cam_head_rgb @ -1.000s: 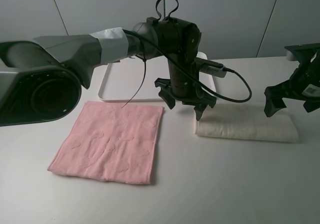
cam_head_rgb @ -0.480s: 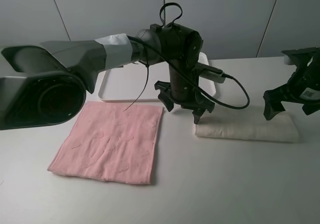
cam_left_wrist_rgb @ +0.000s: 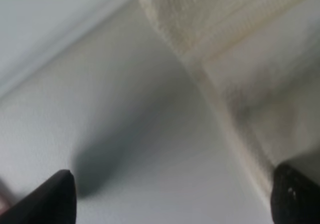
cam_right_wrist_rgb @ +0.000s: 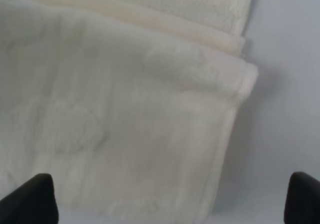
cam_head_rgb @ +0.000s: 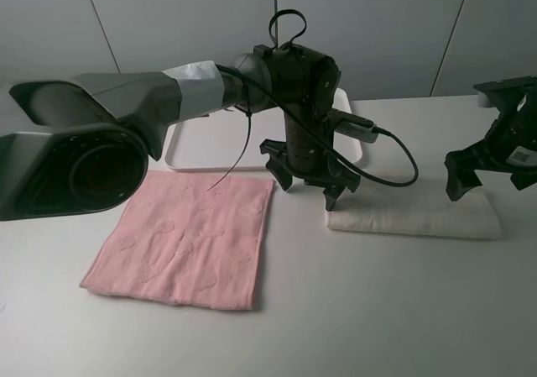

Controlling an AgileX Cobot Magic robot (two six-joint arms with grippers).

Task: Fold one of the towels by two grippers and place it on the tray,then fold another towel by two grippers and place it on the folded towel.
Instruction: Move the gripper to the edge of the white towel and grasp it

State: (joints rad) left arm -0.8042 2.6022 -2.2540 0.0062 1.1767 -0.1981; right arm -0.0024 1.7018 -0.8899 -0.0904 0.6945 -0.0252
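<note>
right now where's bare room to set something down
Bare: the table along its near edge, in front of the pink towel and folded cream towel; also the tray where visible. Crowded: the gap between the towels, by the left jaws, and the cream towel's right end, under the right jaws.

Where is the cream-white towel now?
Exterior high view: the cream-white towel lies folded on the table at right, beside the pink towel, not on the tray.

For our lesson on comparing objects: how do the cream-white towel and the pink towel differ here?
The cream-white towel is folded into a long narrow band; the pink towel lies spread out flat. The cream-white towel sits right of the pink towel in the high view. Both are embossed terry on the table, neither on the tray.
</note>
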